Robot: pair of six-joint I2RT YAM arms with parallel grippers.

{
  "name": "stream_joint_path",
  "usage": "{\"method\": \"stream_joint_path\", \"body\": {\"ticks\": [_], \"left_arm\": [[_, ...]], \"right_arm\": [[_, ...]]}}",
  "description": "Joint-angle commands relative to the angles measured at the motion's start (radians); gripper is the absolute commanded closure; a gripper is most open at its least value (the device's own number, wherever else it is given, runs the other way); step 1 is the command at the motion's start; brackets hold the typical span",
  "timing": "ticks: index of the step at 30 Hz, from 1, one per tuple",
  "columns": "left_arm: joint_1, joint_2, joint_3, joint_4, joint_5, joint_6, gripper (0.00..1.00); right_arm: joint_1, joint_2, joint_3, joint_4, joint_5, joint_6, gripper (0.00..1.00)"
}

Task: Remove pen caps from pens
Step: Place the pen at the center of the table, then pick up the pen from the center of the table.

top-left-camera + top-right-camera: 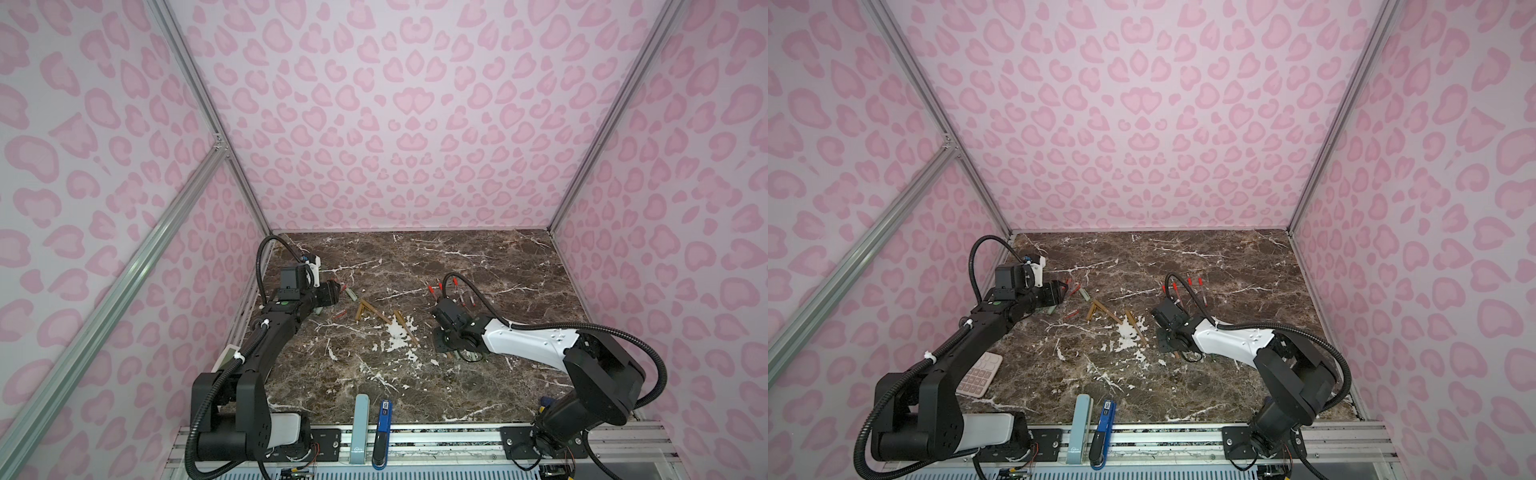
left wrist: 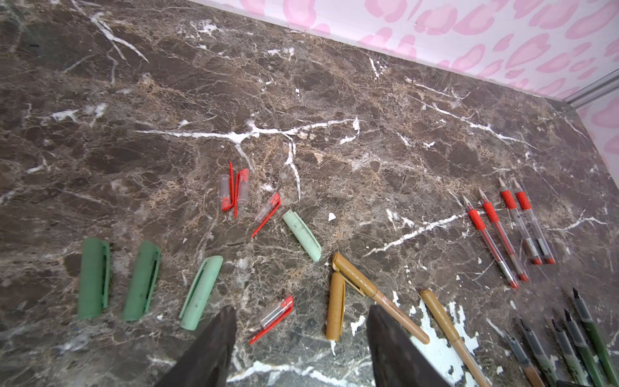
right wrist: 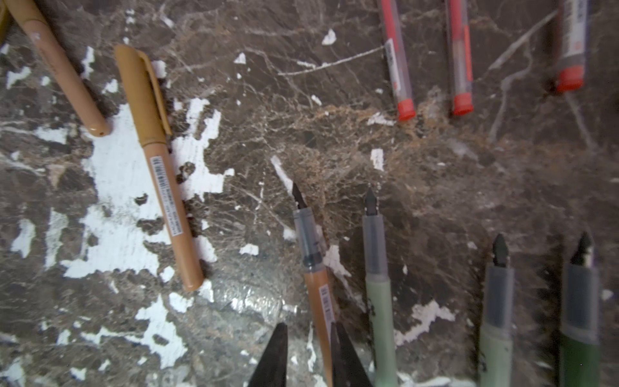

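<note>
Your left gripper (image 2: pixel 301 308) hangs with its jaws wide apart and empty, near the left edge of the brown marble bench (image 2: pixel 335 100). Below the gap between them lies a small clear cap with a red clip (image 2: pixel 272 314). A stubby tan-brown cap (image 2: pixel 336 306) lies just beside one finger. Farther out you see four sage-green caps (image 2: pixel 201 291) in a loose row and three more red-clipped caps (image 2: pixel 234 189). Two tan-brown pens (image 2: pixel 378 296) with their caps on lie there too, and the nearer one's cap end is just beside the loose tan-brown cap.

Your right gripper (image 3: pixel 310 330) sits right of the bench's middle, with its jaws a little apart. An uncapped tan-brown pen (image 3: pixel 318 295) with a dark nib runs between them. It lies against one finger and shows a gap to the other, so it is not clamped. Next to it lie four uncapped green pens (image 3: pixel 376 295), nibs pointing the same way. Beyond them, toward the far edge, lie slim clear-barrelled pens (image 3: pixel 398 67) with red ends.
</note>
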Motion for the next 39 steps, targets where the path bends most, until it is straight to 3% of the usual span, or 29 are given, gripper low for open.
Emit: {"method": "stream_joint_path", "body": {"ticks": [1,9,18,28,35,39], "left_arm": [[0.017,-0.012,0.012,0.001,0.020,-0.011,0.33],[0.055,-0.036,0.011,0.001,0.029,-0.020,0.31],[0.089,-0.072,-0.005,0.015,0.041,-0.023,0.22],[0.111,-0.088,-0.004,0.011,0.058,-0.030,0.21],[0.120,-0.093,-0.012,0.018,0.058,-0.035,0.21],[0.123,-0.091,-0.016,0.028,0.061,-0.040,0.21]], "right_arm": [[0.011,-0.012,0.050,-0.049,0.026,-0.023,0.73],[0.048,0.121,0.244,-0.115,0.032,-0.103,0.59],[0.088,0.339,0.471,-0.191,-0.003,-0.174,0.56],[0.081,0.487,0.627,-0.302,-0.025,-0.209,0.63],[0.070,0.526,0.634,-0.303,-0.038,-0.220,0.74],[0.067,0.537,0.609,-0.282,-0.033,-0.223,0.75]]}}
